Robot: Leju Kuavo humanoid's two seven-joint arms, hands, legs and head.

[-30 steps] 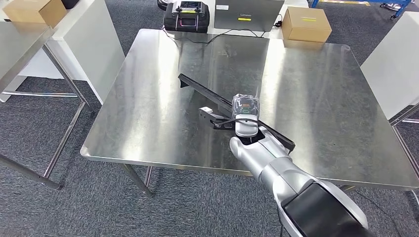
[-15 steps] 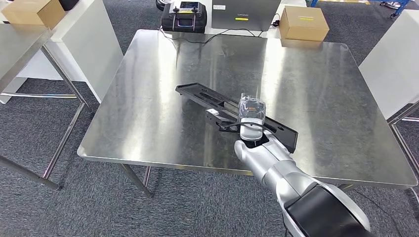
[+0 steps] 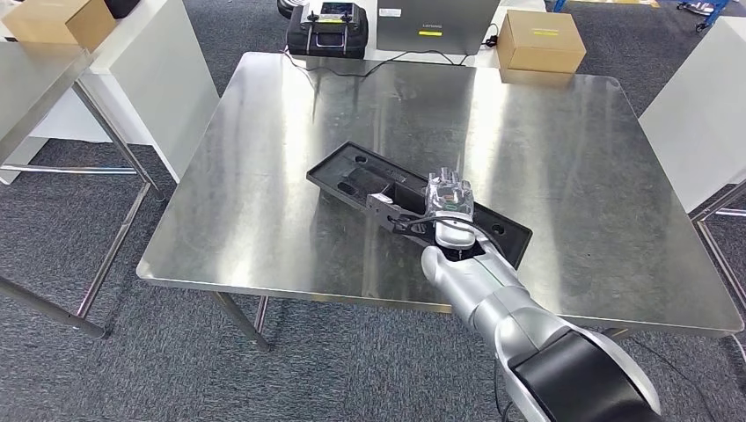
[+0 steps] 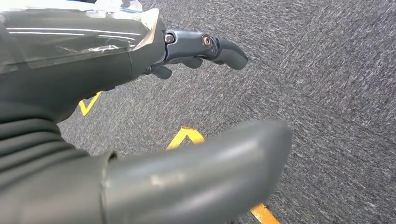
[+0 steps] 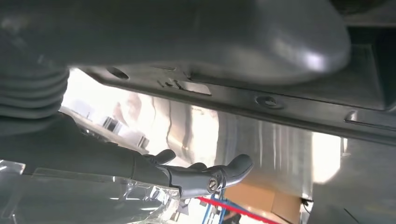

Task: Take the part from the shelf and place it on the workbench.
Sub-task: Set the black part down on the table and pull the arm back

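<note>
Fingers (image 5: 233, 169) of right hand (image 3: 447, 209) are open at long black plastic part (image 3: 352, 176), which lies beneath them on steel workbench (image 3: 563, 176); left hand (image 4: 140, 140) holds nothing, fingers apart.

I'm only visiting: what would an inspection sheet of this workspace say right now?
Surface: steel workbench, shiny, bare around the part.
Job's things: black part lying long across the workbench.
Clutter: two cardboard boxes, black case, at or past the far edge.
Hands: right hand on the part; left hand over carpet, holding nothing.
Cables: black cable at the far edge.
Surroundings: grey carpet, white tables.
</note>
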